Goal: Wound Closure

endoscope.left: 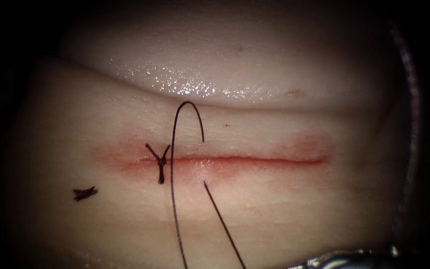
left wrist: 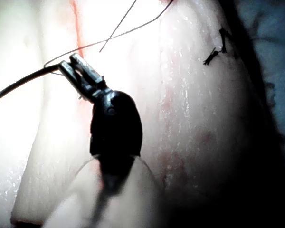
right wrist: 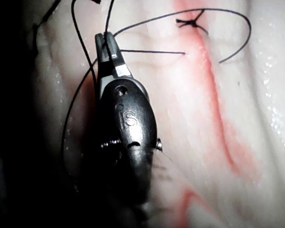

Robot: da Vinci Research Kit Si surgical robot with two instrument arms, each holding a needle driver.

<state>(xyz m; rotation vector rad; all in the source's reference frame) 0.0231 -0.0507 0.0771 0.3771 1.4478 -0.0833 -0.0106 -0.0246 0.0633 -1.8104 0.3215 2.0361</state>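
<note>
The tissue (endoscope.left: 274, 209) has a long cut (endoscope.left: 255, 159) with one tied stitch (endoscope.left: 161, 162) near its left end. Just right of that knot, the thread (endoscope.left: 187, 103) enters the far edge, arches up and runs down out of view. A straight strand (endoscope.left: 222, 224) leaves the near edge. My left tool (left wrist: 71, 66) is shut on the dark curved needle (left wrist: 23, 81) near one end, above the tissue and not in it. My right tool (right wrist: 107, 40) is shut on the thread (right wrist: 152, 51), which runs straight from its tips to the near edge of the cut.
A cut scrap of thread (endoscope.left: 84, 193) lies on the tissue at the lower left. Red fluid stains the edges of the cut (endoscope.left: 314, 147). A metal part of a tool (endoscope.left: 334, 260) shows at the bottom right edge. A wet fold of tissue (endoscope.left: 190, 87) rises behind the cut.
</note>
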